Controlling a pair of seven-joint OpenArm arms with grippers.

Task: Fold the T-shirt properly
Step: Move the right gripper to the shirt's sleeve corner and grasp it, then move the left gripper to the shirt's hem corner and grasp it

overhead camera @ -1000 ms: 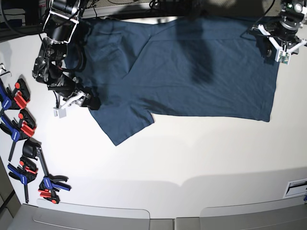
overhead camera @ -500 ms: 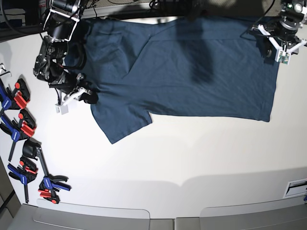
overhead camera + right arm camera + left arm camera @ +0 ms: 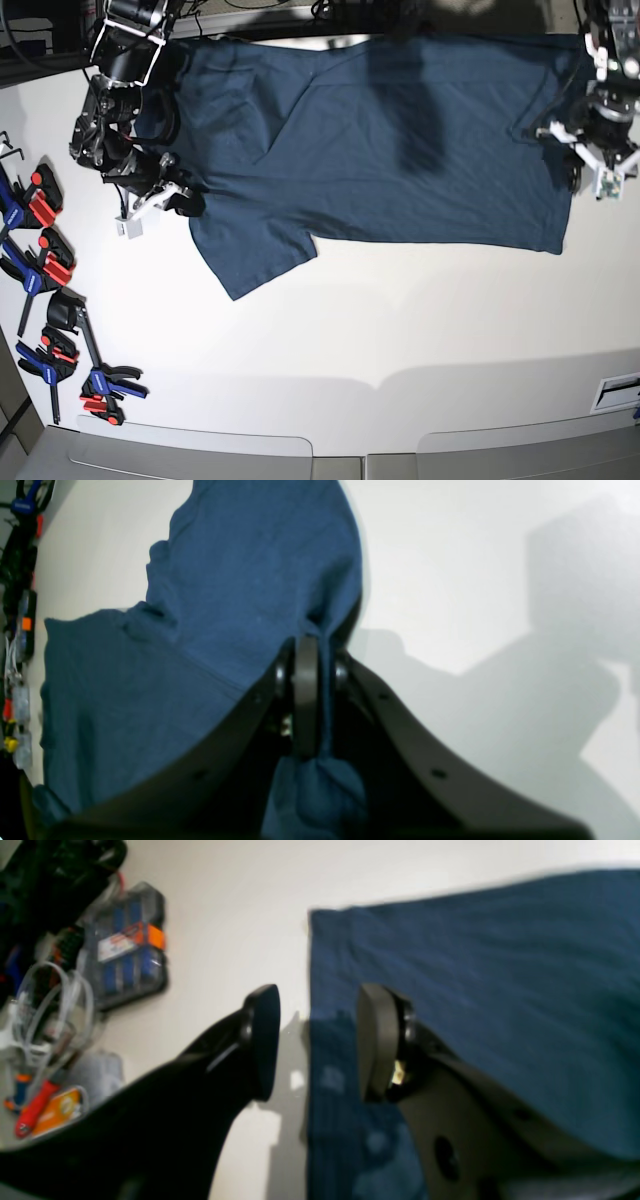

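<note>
The T-shirt [image 3: 380,140] lies spread across the far half of the white desk [image 3: 400,330]; the right end effector [image 3: 314,700] is pressed together, pinching a fold at the sleeve; the left end effector [image 3: 315,1040] stands spread, hovering well above the hem edge; red-blue clamps [image 3: 45,270] line the desk's side, well apart from the cloth; a cluttered parts box [image 3: 125,947] sits beyond the hem.
</note>
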